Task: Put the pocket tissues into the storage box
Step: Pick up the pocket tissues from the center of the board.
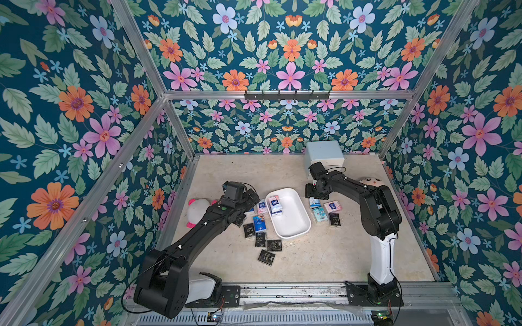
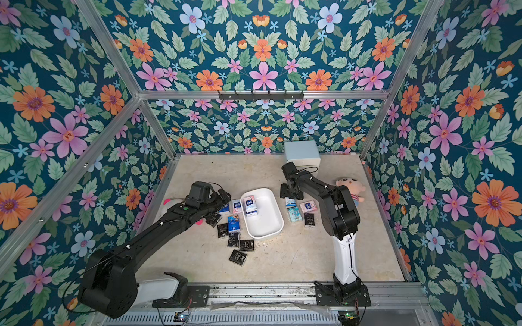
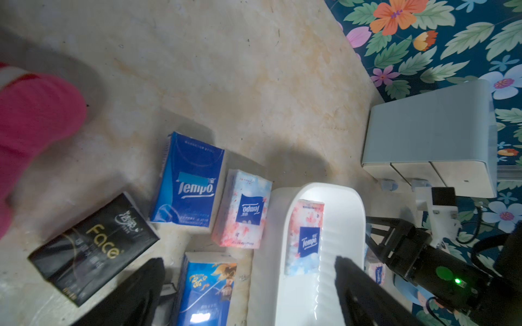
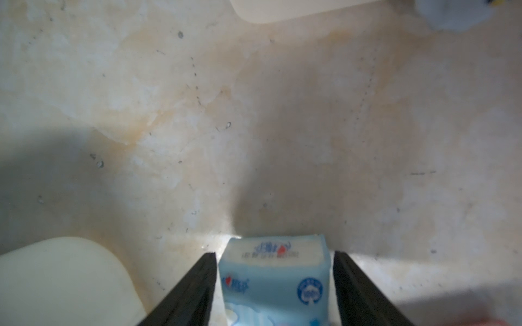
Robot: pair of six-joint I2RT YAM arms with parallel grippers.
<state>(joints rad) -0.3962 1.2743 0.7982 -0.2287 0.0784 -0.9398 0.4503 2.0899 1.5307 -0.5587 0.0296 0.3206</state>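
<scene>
The white storage box (image 1: 291,223) (image 2: 265,223) lies mid-table with two pocket tissues (image 1: 275,206) in its far end. Several black and blue packets (image 1: 261,240) lie left of it; light blue, pink and black ones (image 1: 332,207) lie to its right. My left gripper (image 1: 252,197) (image 3: 248,262) is wide open, hovering over a blue cartoon packet (image 3: 209,285) and the box's wall (image 3: 339,214). My right gripper (image 1: 312,194) (image 4: 275,259) straddles a light blue packet (image 4: 274,276) on the table, with thin gaps showing on both sides.
A pale blue drawer cabinet (image 1: 324,153) stands at the back, just behind the right arm. A white and pink plush (image 1: 197,210) lies beside the left arm, and another doll (image 2: 350,187) lies behind the right arm. Floral walls close in three sides.
</scene>
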